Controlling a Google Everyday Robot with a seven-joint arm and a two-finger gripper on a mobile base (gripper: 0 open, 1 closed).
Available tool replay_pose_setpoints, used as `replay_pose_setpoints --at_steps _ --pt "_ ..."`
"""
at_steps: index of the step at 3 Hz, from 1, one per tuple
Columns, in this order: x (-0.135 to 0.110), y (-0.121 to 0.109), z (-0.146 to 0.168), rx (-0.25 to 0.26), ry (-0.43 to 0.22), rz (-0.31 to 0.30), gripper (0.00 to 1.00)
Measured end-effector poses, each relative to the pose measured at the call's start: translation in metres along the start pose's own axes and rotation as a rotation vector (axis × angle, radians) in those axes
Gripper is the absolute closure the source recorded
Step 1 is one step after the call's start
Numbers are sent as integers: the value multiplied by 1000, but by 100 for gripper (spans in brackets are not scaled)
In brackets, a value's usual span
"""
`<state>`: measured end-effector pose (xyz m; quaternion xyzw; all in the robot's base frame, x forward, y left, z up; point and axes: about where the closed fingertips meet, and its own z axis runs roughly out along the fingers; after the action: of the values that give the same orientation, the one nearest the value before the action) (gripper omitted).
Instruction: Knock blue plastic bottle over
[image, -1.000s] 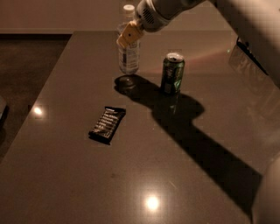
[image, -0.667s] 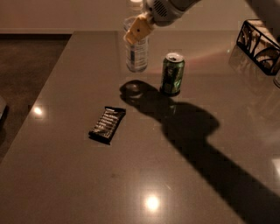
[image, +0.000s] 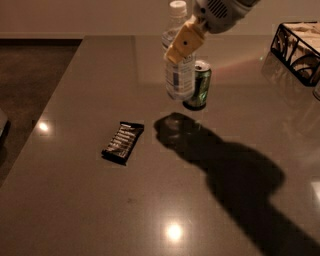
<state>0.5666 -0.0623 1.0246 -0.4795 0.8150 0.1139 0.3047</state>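
— What is lying on the table (image: 70, 210)?
— A black snack bar (image: 123, 142) is lying left of centre, set at an angle. A green can (image: 201, 82) is standing upright above centre (just lower right of the gripper (image: 180, 46), which is gripping the blue plastic bottle (image: 179, 80) at top centre).
— And upper right?
— A black wire basket (image: 296, 50) is sitting there.
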Motion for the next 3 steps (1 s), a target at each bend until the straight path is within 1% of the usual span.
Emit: replay_pose_setpoints --at_steps 1,2,3 --pt "40 16 -15 -22 104 17 100" --pt "72 27 -22 -16 220 20 100" --pt "102 36 -20 -15 371 -25 100"
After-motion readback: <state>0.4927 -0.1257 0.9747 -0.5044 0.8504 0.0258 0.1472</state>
